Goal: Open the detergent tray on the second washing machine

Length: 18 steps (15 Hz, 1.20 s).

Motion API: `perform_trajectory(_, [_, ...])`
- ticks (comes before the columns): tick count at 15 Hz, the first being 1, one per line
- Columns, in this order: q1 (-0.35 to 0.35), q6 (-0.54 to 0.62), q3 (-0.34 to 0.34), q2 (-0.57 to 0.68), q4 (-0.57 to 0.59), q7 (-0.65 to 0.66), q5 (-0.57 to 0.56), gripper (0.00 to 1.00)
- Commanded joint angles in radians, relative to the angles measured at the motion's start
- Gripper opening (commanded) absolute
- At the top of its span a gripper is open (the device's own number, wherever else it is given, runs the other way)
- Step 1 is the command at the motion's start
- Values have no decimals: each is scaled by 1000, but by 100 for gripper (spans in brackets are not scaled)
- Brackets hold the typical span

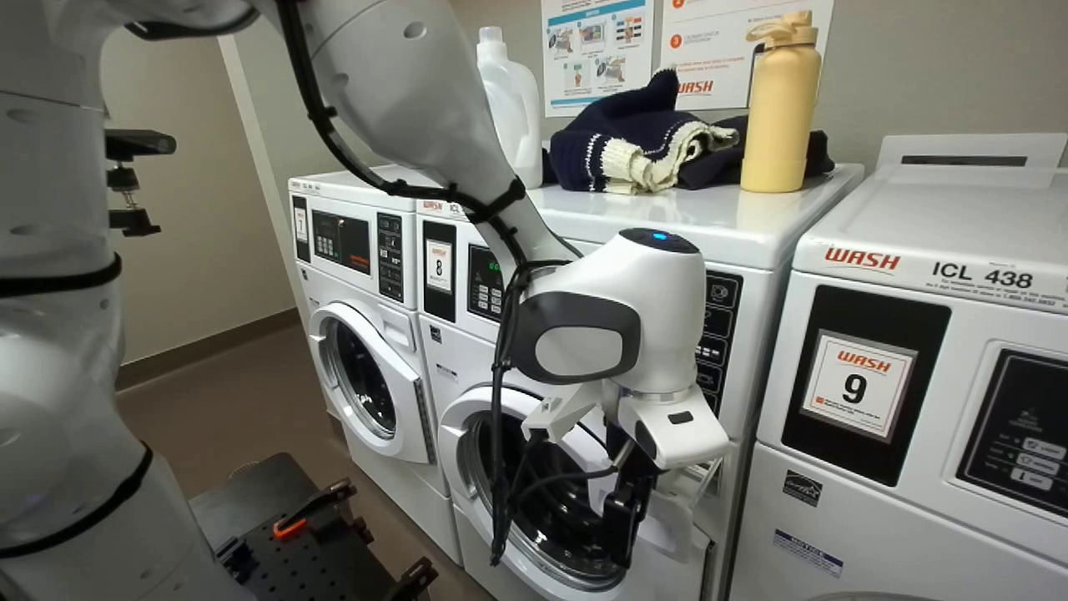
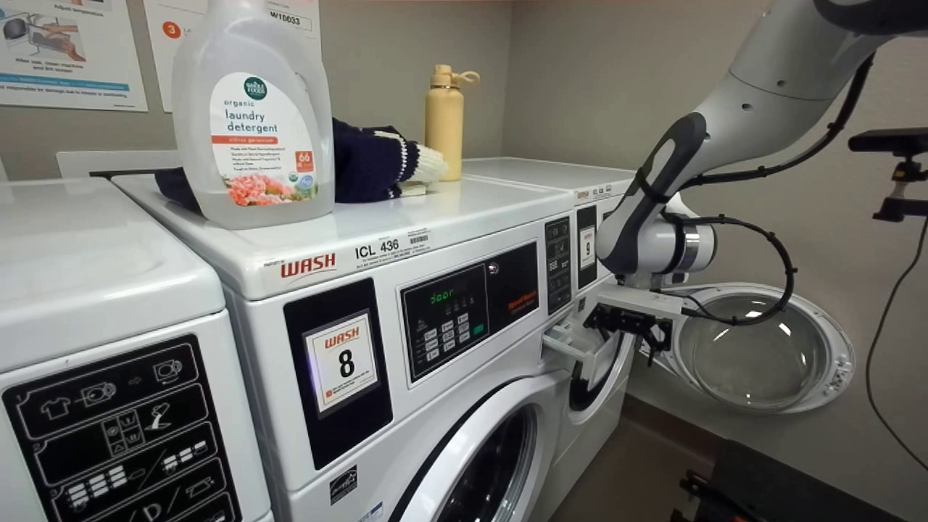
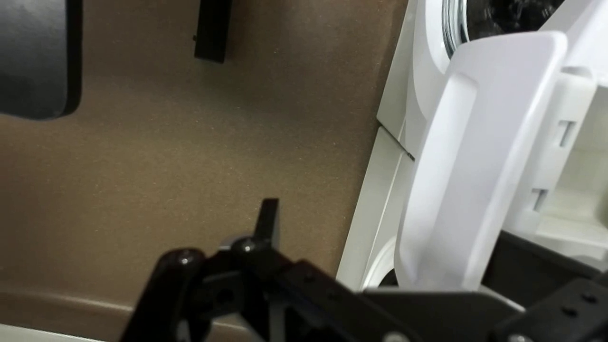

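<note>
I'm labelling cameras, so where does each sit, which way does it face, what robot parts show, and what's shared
In an exterior view: near washer 9, facing along the row past washer 8; arm, tool show.
In an exterior view: near the detergent bottle, facing past washer 8 to washer 9; arm, tool show.
Wrist view: at arm's end, facing down past the detergent tray to the floor; tool at bottom.
In both exterior views: the yellow bottle.

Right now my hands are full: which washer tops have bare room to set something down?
Washer 9's top, beyond the yellow bottle, and what shows of washer 7's top, beside the detergent. Washer 8 offers a front strip; behind it, detergent, navy knit and bottle crowd together. Below, the gripper hangs by its open tray.
</note>
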Motion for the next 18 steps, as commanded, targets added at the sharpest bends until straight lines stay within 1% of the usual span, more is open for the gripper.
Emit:
perform_trajectory(1, [0,-37,-35,-35,-50,33,-53,100])
perform_trajectory(5, [-2,-12,-30,-44,-53,37,-38,100])
perform_trajectory(11, [-8,-10,-27,-65,-58,45,-32,100])
perform_trajectory(18, [-5,-7,-43,-143,-88,78,-66,100])
